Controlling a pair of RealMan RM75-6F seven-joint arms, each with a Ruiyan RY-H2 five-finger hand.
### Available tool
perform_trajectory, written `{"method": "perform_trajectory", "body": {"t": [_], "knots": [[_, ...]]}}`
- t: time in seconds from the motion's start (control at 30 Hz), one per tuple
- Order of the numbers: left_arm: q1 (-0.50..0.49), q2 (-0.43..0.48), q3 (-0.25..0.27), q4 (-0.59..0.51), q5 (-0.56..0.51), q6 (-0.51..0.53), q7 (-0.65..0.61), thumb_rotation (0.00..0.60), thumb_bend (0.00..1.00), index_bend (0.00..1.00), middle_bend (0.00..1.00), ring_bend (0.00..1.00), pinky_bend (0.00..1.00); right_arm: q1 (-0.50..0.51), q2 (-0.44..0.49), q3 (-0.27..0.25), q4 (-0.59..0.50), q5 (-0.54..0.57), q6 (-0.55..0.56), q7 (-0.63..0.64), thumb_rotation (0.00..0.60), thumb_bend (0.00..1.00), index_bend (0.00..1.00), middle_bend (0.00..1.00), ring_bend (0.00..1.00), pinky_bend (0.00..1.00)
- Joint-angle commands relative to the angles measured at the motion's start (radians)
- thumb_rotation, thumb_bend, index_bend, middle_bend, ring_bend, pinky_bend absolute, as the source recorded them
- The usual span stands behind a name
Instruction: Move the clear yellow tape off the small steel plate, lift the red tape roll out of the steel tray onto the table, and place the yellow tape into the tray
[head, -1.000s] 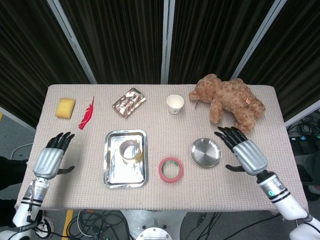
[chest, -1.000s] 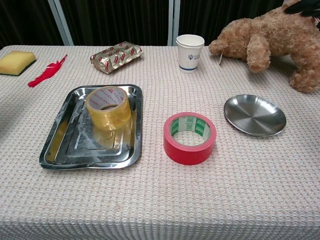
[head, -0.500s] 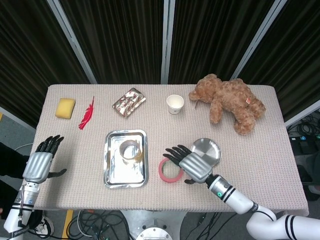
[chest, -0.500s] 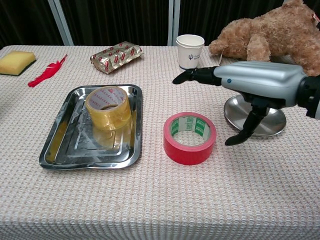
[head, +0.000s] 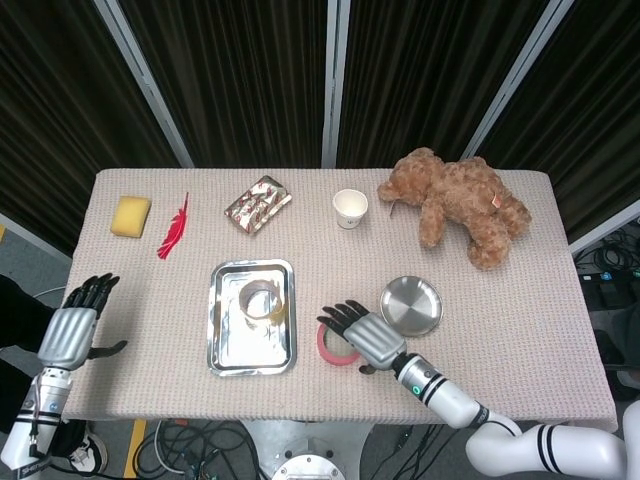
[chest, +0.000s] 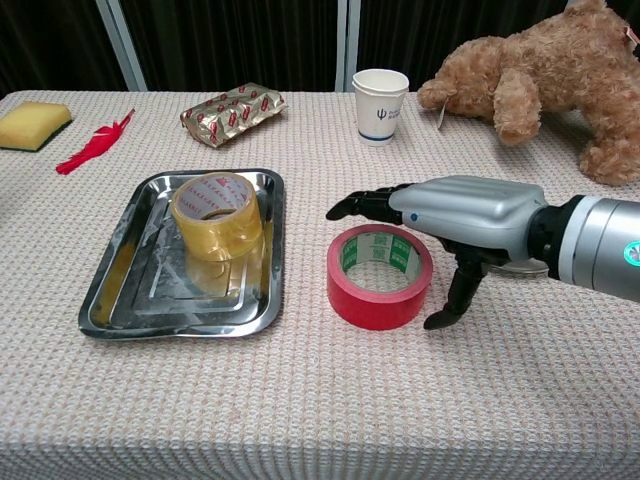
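Observation:
The clear yellow tape (head: 258, 300) (chest: 217, 215) stands inside the steel tray (head: 215, 320) (chest: 180, 330) at centre left. The red tape roll (head: 325, 343) (chest: 375, 300) lies flat on the tablecloth just right of the tray. My right hand (head: 362, 335) (chest: 455, 210) hovers over the roll's right side, fingers stretched out toward the tray, thumb hanging down beside the roll; it holds nothing. The small steel plate (head: 411, 305) sits bare to the right, mostly hidden behind the hand in the chest view. My left hand (head: 70, 330) hovers over the table's left edge, fingers spread and holding nothing.
Along the back of the table are a yellow sponge (head: 130, 216), a red feather (head: 173, 228), a foil packet (head: 258, 204), a paper cup (head: 350, 208) (chest: 380, 105) and a brown teddy bear (head: 460, 205) (chest: 540, 70).
My right hand has swept from the table's right side leftward and now hangs lower over the red roll. My left hand has drawn back toward the table's left edge.

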Motion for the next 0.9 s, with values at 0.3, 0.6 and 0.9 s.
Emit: {"method": "perform_trajectory", "body": {"t": [0.3,0.6,0.9], "knots": [[0.013,-0.003,-0.015,0.022,0.003,-0.024,-0.021,0.600,0.09,0.05,0.04,0.00,0.13,0.013,-0.058,-0.002,0.042,0.002,0.050,-0.003,0.600,0.06,0.00,0.26,0.15,0.11],[0.024,0.003,-0.024,0.022,0.012,-0.029,-0.026,0.600,0.09,0.05,0.04,0.00,0.13,-0.005,-0.008,0.008,0.008,-0.032,0.122,0.036,0.600,0.12,0.00,0.42,0.31,0.16],[0.026,0.008,-0.033,0.009,0.032,-0.029,-0.038,0.600,0.09,0.05,0.04,0.00,0.13,-0.098,0.162,0.011,-0.001,-0.037,0.250,0.114,0.600,0.13,0.00,0.42,0.31,0.16]]}}
